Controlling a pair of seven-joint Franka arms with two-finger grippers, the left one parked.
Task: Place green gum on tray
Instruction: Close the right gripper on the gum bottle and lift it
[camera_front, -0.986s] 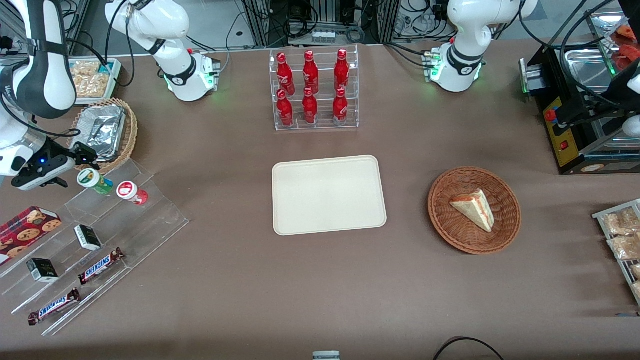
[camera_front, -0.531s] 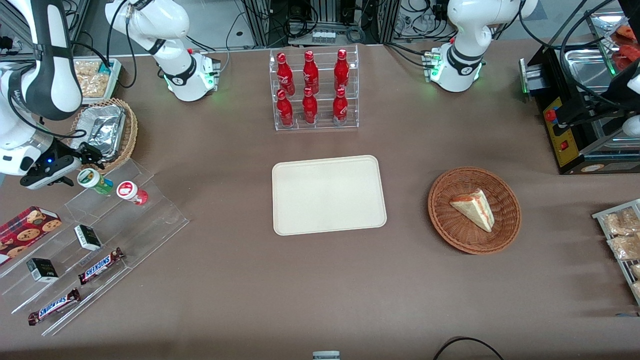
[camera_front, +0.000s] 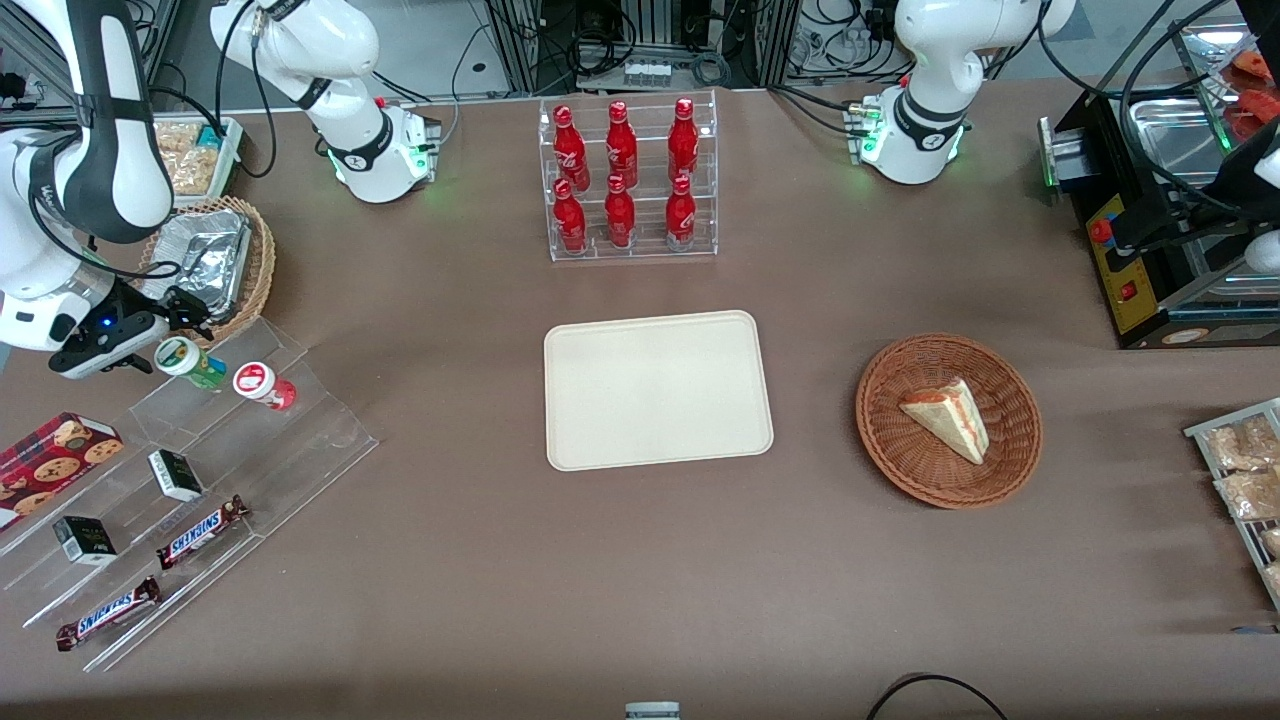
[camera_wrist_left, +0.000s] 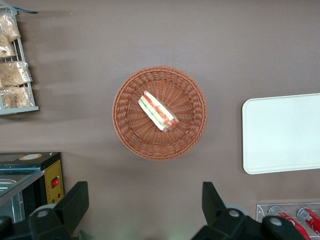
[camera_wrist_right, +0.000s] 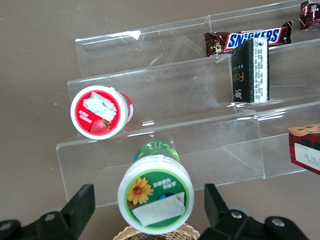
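Right wrist view gives us the clearest look: the red canister (camera_wrist_right: 101, 112) stands just beside the green gum (camera_wrist_right: 156, 194) on the clear stepped rack (camera_wrist_right: 200, 125), with a dark box (camera_wrist_right: 250, 71) and a Snickers bar (camera_wrist_right: 247, 39) on lower steps nearer the front camera. In the front view, the foil-lined wicker basket (camera_front: 252, 262) sits close by, farther from the camera than the rack. The gripper (camera_wrist_right: 150, 215) hangs over the green gum on the top step, its fingers (camera_wrist_right: 80, 202) spread wide to either side of the lid, not touching it. The gum's white lid shows a yellow flower on green; its body is green. The tray (camera_front: 657, 390) lies bare mid-table, well apart, on the brown tabletop (camera_front: 600, 580).
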